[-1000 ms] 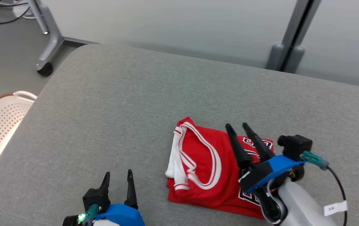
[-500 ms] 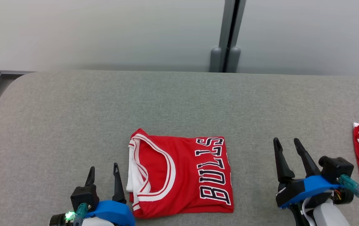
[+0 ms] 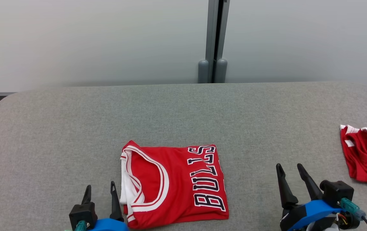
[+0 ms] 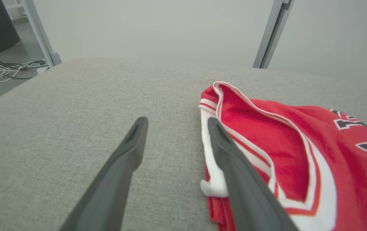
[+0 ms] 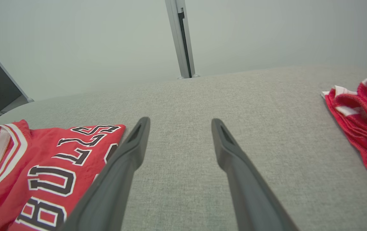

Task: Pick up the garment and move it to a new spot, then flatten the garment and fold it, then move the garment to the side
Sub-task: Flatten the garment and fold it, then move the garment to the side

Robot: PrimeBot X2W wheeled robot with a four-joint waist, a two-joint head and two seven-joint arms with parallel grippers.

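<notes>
Left gripper [image 3: 100,185] sits at 7 o'clock, fingers spread wide, holding nothing. Its inner finger is just beside the white trim [image 3: 124,192] of the folded jersey [image 3: 178,179]; in the left wrist view that finger overlaps the trim, and contact can't be confirmed. Risk one: any sideways drift of this arm could hook the loose trim and drag the stack open. Jersey lies at 6 o'clock on the grey surface [image 3: 170,112], folded to a compact rectangle with the lettering up, so what looks left is the move to the side. Risk two: a pinch at its 9 o'clock edge likely catches only the top layers, since several trim edges stack there, and lifting would let the lower layers hang and undo the fold. Risk three: if it is slid rather than lifted, the cloth-covered surface looks grippy, so the bottom layer could lag and bunch. Right gripper [image 3: 289,166] is at 5 o'clock, also wide open and empty, well apart from the jersey's 3 o'clock edge; a two-sided lift with uneven timing would skew the fold. Second red garment [image 3: 366,154] lies crumpled at 3 o'clock near the surface edge: moving the jersey that way risks mixing the two or grabbing the wrong one.
</notes>
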